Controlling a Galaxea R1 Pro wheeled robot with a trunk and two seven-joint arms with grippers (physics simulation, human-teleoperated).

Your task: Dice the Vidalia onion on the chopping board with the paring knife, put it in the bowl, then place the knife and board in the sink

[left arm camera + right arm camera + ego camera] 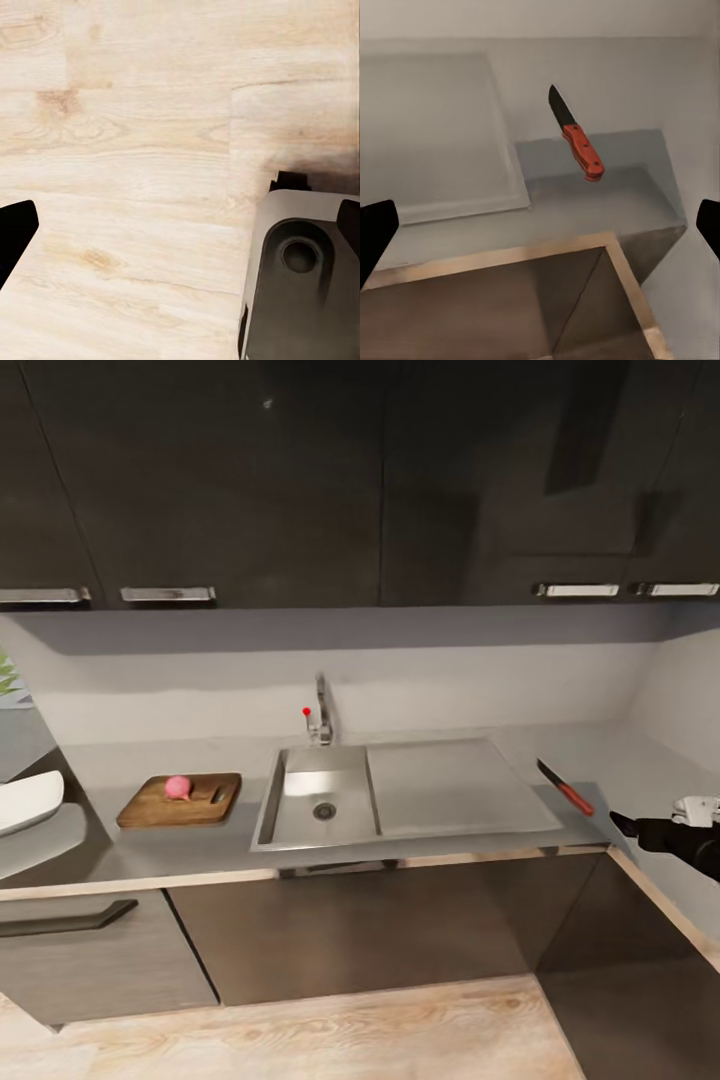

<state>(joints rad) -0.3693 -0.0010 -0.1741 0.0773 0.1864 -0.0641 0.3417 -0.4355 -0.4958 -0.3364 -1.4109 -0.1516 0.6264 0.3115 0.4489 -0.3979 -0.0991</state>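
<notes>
While the right gripper (622, 824) hangs just off the desk's front corner, fingers spread and holding nothing, the paring knife (566, 788) lies on the desk (160, 840) a little ahead of it and toward the sink. That's the relation the next reach likely turns on. The knife's long axis runs diagonally, red handle toward the gripper and the front edge, dark blade pointing away toward the back wall, right beside the steel drainer's edge. The right arm is clearly the nearer one. The left gripper (180, 225) looks down at the wood floor beside the robot's base, its dark fingertips wide apart, well away from everything. Further left along the desk, the sink (268, 800) basin sits bare; the Vidalia onion (178, 787) is on the chopping board (150, 812), whole, so dicing isn't done. The bowl (28, 800) is cut off at the frame's left edge. The right gripper's body is cropped too.
</notes>
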